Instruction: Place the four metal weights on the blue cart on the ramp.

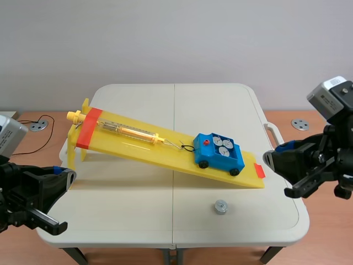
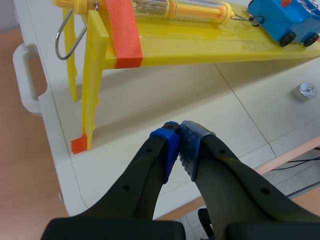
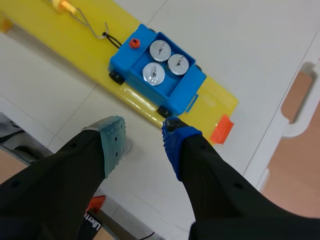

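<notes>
A blue cart sits low on the yellow ramp, hooked to a yellow spring scale. Three metal weights lie in the cart's tray. A fourth weight rests on the table in front of the ramp's low end and also shows in the left wrist view. My right gripper hovers open above the table to the right of the cart, holding nothing. At the table's near left corner my left gripper is shut on nothing.
The ramp's raised end stands on yellow legs at the left, with a wire hook and an orange band. An orange tab marks the ramp's low end. The white folding table has a handle on each side edge.
</notes>
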`<action>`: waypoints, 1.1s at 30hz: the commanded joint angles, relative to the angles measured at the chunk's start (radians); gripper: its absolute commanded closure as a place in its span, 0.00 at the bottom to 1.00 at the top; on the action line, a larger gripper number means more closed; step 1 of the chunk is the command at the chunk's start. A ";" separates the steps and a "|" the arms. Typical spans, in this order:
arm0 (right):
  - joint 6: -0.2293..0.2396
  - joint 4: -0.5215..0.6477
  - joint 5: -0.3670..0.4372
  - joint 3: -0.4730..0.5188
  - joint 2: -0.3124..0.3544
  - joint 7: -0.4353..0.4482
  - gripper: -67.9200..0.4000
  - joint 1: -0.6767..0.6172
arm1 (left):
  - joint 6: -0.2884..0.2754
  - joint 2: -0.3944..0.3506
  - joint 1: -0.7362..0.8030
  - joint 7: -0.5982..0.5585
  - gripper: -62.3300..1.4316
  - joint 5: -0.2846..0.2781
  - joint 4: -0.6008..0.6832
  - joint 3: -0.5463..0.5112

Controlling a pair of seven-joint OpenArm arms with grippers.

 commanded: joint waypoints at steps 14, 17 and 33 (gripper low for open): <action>-0.151 -0.026 -0.294 -0.198 -0.028 0.249 0.70 0.075 | -0.033 0.005 -0.022 -0.104 0.93 -0.059 0.059 -0.013; -0.179 -0.082 -0.345 -0.232 -0.054 0.272 0.70 0.102 | -0.033 0.005 -0.022 -0.103 0.93 -0.059 0.059 -0.013; -0.301 -0.337 -0.500 -0.377 -0.148 0.370 0.70 0.241 | -0.033 0.005 -0.022 -0.104 0.93 -0.059 0.059 -0.013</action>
